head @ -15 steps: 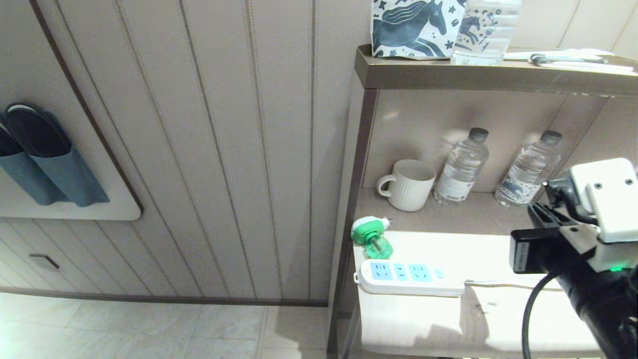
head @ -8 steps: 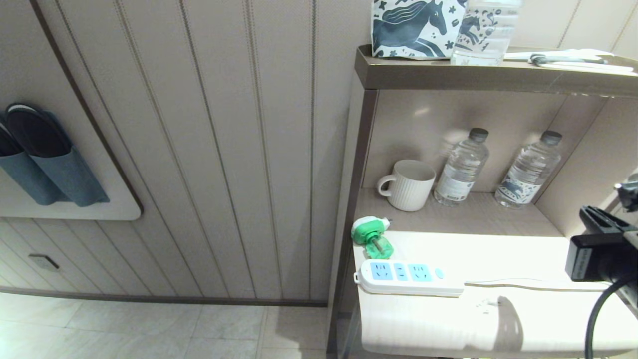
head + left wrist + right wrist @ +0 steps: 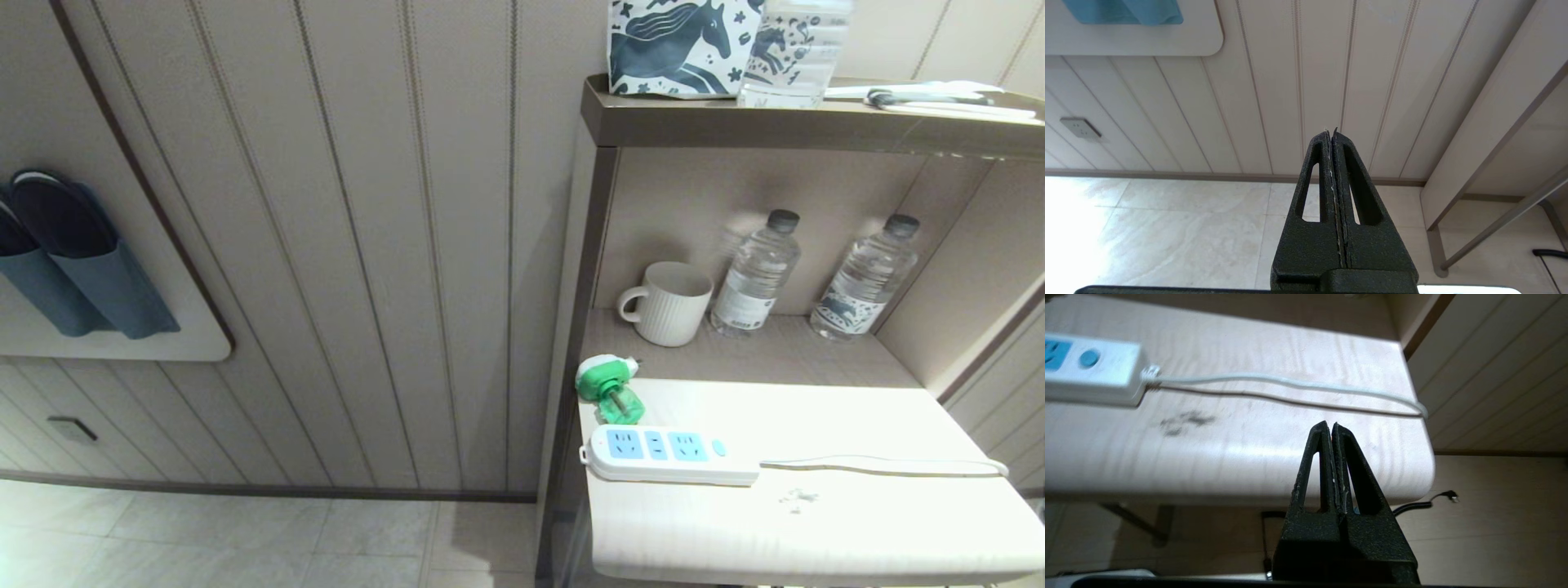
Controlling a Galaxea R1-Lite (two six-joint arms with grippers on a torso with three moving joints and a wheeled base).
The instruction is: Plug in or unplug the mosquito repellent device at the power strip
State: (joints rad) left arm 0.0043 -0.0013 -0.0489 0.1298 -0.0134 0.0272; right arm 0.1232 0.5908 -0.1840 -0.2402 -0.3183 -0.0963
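The mosquito repellent device (image 3: 608, 385), white-and-green with a green bottle, lies on its side at the tabletop's left edge, unplugged, just behind the power strip (image 3: 669, 454). The strip lies flat, its light-blue sockets bare. Its end with the blue button (image 3: 1089, 358) also shows in the right wrist view. My right gripper (image 3: 1329, 425) is shut and holds nothing; it hovers low off the table's near right corner, far from both things and outside the head view. My left gripper (image 3: 1330, 131) is shut and hangs over the floor, facing the panelled wall.
The strip's white cord (image 3: 882, 467) runs right across the tabletop (image 3: 816, 523). A white mug (image 3: 669, 302) and two water bottles (image 3: 755, 275) stand in the shelf recess behind. A horse-print bag (image 3: 678, 45) sits on top. A black cable (image 3: 1423, 502) lies on the floor.
My right arm has drawn back to the right and down, leaving the head view. The device, the strip and the left arm have not moved.
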